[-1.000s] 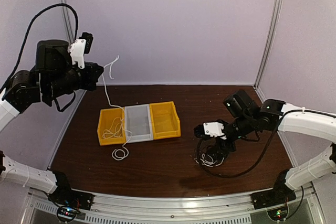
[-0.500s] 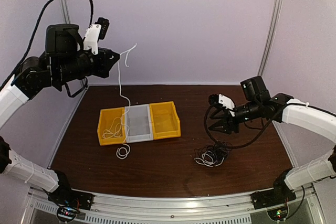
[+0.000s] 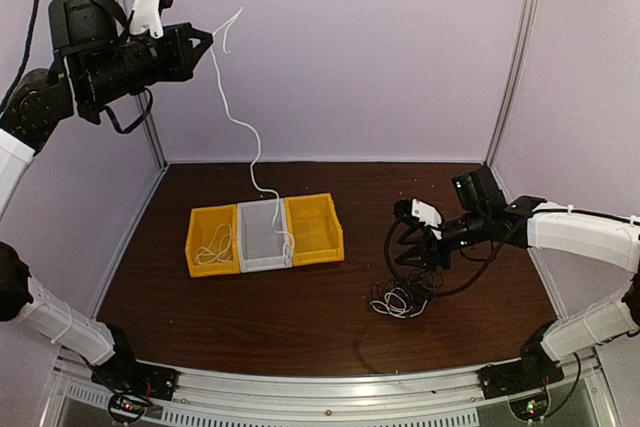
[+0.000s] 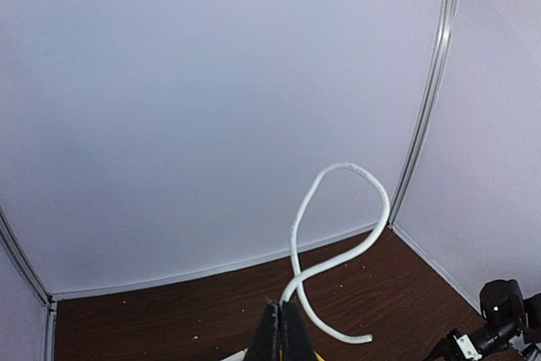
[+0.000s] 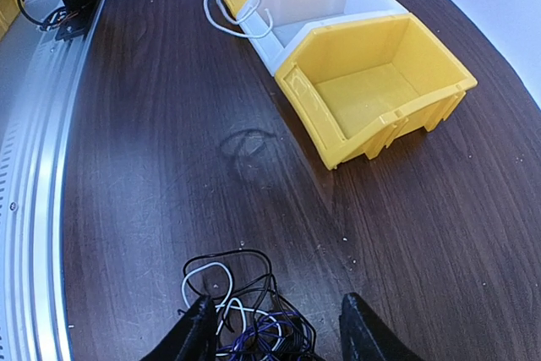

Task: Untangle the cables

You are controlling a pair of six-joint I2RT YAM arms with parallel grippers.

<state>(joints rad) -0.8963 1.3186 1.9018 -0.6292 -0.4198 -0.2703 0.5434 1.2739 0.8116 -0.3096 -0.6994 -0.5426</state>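
My left gripper [image 3: 207, 41] is raised high at the far left, shut on a white cable [image 3: 235, 112]. The cable hangs down across the middle bin, and its lower loops lie in the left yellow bin [image 3: 200, 222]. In the left wrist view the closed fingertips [image 4: 281, 314] pinch the white cable [image 4: 295, 226], whose free end curls in a loop beyond them. A tangle of black, white and dark blue cables [image 3: 400, 299] lies on the table at the right. My right gripper [image 3: 410, 250] hovers open just above it. The tangle [image 5: 254, 319] sits between the spread fingers [image 5: 199, 331].
Three bins stand in a row mid-table: the left yellow one, a pale middle bin [image 3: 248, 257] and a right yellow bin [image 3: 318, 252]. Purple walls with metal posts enclose the dark wooden table. An aluminium rail [image 5: 38, 166] runs along the near edge.
My left arm has risen and swung up, drawing the white cable higher and lifting its loop off the table in front of the bins. The right gripper shifted at about the same height above the tangle.
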